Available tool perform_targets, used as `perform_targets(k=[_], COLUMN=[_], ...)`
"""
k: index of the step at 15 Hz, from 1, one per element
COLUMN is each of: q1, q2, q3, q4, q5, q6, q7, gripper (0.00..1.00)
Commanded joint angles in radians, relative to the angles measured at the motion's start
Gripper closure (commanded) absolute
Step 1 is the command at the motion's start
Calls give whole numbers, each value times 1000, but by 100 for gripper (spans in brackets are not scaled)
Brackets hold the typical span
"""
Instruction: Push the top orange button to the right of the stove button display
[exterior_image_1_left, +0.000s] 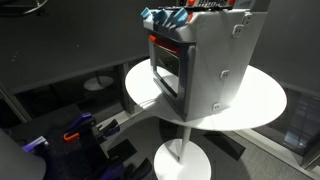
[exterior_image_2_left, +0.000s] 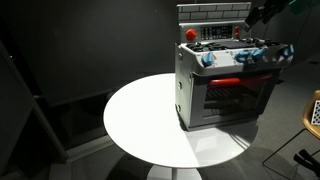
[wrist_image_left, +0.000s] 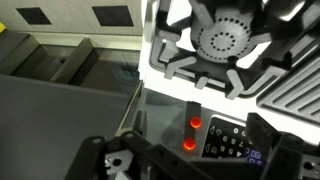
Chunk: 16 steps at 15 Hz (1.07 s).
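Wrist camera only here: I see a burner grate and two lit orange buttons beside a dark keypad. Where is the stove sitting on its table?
Observer: The stove stands off-centre on a round white table, with most of the bare top to one side of it.
Operator: Is the oven door open?
Observer: No, the dark front door looks shut in both exterior views.
Operator: Where does the arm come in from?
Observer: In an exterior view the arm reaches in from above, at one end of the upright back panel.
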Motion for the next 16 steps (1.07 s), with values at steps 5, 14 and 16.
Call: perform_targets(k=[5,14,16], q1=[69,82,73], q2=[-191,-300,-275], q3=[-10,-7,3], q4=[-99,-112,-100], q5=[205,254,236], q6=[-259,-503,-487], q7=[-186,-244,-212], gripper=[0,0,0])
